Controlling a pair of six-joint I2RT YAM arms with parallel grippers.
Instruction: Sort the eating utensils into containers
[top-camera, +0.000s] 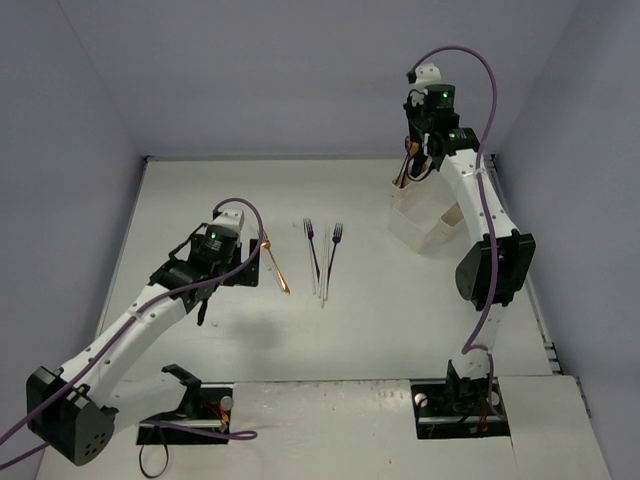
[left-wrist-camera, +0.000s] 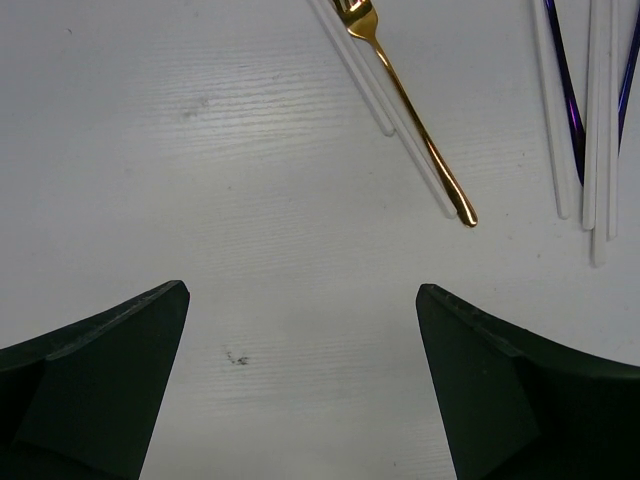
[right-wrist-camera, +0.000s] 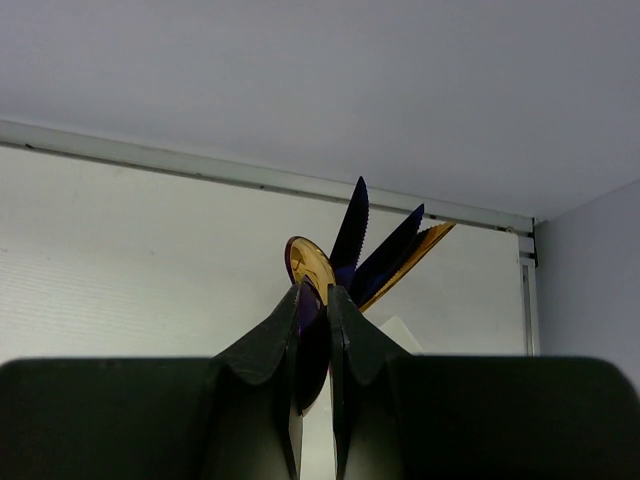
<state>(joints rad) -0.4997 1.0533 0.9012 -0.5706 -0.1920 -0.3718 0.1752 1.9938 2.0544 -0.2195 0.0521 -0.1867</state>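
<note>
Two loose groups of cutlery lie on the table (top-camera: 200, 200). Left gripper (left-wrist-camera: 300, 300) hangs over bare table, jaws fully apart, holding nothing. The gold fork (left-wrist-camera: 410, 110) is just ahead, lying across white plastic handles (left-wrist-camera: 368, 88). It looks light, stiff and slick, and it lies flat, so pinch mid-handle across the width. Further right are purple forks (top-camera: 312, 250) among more white pieces. Far right, the right gripper (right-wrist-camera: 313, 290) sits above the organizer (top-camera: 415, 228), fingers nearly together, apparently on a dark purple utensil (right-wrist-camera: 312, 350). Knives (right-wrist-camera: 352, 235) and a gold spoon (right-wrist-camera: 310, 262) stand behind it.
</note>
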